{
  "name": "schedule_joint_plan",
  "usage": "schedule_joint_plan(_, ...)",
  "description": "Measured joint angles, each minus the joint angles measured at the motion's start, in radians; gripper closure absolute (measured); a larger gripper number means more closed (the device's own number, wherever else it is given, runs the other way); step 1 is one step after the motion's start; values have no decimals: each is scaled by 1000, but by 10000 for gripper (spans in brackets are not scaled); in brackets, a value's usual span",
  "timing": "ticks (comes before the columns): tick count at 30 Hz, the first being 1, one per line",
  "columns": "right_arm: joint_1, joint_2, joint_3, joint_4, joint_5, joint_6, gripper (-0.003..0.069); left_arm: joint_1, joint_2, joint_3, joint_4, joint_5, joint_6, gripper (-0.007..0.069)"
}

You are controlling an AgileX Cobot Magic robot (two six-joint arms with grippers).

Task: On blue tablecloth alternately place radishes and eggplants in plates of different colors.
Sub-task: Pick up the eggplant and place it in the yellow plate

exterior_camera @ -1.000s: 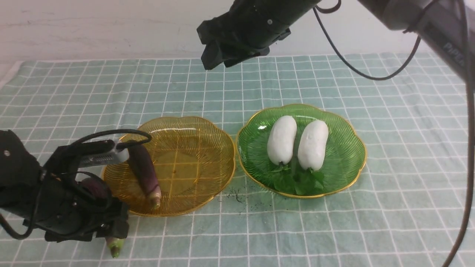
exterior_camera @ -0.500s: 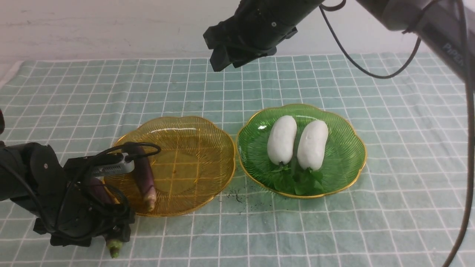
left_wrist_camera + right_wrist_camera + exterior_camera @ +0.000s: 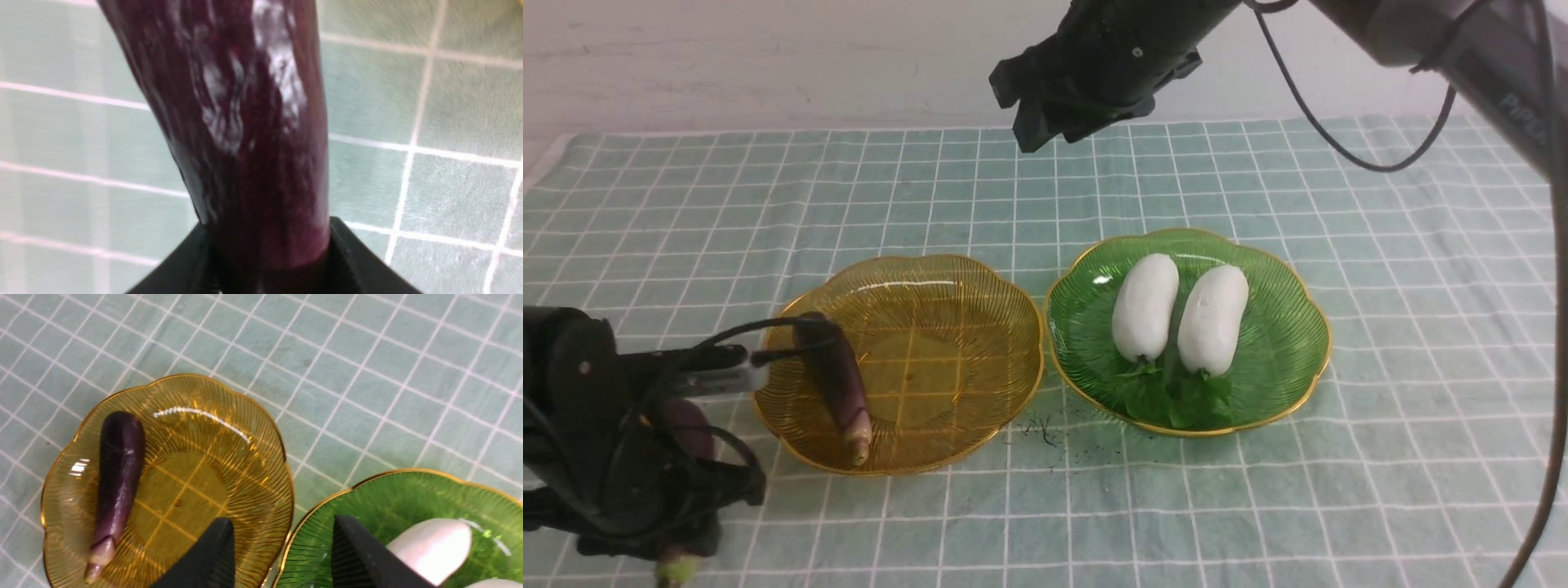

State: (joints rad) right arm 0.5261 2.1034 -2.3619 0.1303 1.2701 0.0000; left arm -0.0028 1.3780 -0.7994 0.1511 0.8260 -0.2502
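Note:
My left gripper point(image 3: 686, 523) is shut on a dark purple eggplant point(image 3: 682, 425) at the front left, over the blue tablecloth point(image 3: 768, 188) and left of the amber plate point(image 3: 1005, 327). Its green stem tip pokes out below. In the left wrist view the eggplant point(image 3: 245, 122) fills the frame between the jaws. A second eggplant point(image 3: 837, 384) lies in the amber plate's left side. Two white radishes point(image 3: 1145, 306) point(image 3: 1213, 318) lie side by side in the green plate point(image 3: 1286, 343). My right gripper point(image 3: 1045, 122) is open and empty, high above the back of the table.
The two plates almost touch at mid-table. Dark crumbs point(image 3: 1041, 429) lie on the cloth in front of the gap between them. The right arm's cable point(image 3: 1339, 155) hangs over the back right. A white wall stands behind the table.
My left gripper has moved left and toward the front edge with its eggplant, away from the amber plate. My right gripper has drifted right, still high and open.

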Motion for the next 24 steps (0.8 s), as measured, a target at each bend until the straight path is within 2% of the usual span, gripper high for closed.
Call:
schedule_joint_plan(4,0,-75,0,-56,0,0,358,-4,-98,-79,-3,49,0,359)
schedule_joint_plan(7,0,-140,0,-74,1,8,395,-31,-131,-183,-71,61,36,359)
schedule_joint_plan(9,0,-183,0,-76,2,10,438,-57,-123,-236,-125,51,70,359)
schedule_joint_plan(13,0,-274,21,-108,3,10,576,-135,-44,-316,-242,-25,133,359)
schedule_joint_plan(16,0,-369,106,-199,3,18,656,-203,70,-372,-297,-74,158,359)
schedule_joint_plan(19,0,-497,264,-297,4,45,671,-250,227,-432,-305,-89,164,359)
schedule_joint_plan(24,0,-722,503,-364,5,88,673,-256,425,-510,-303,-96,163,357)
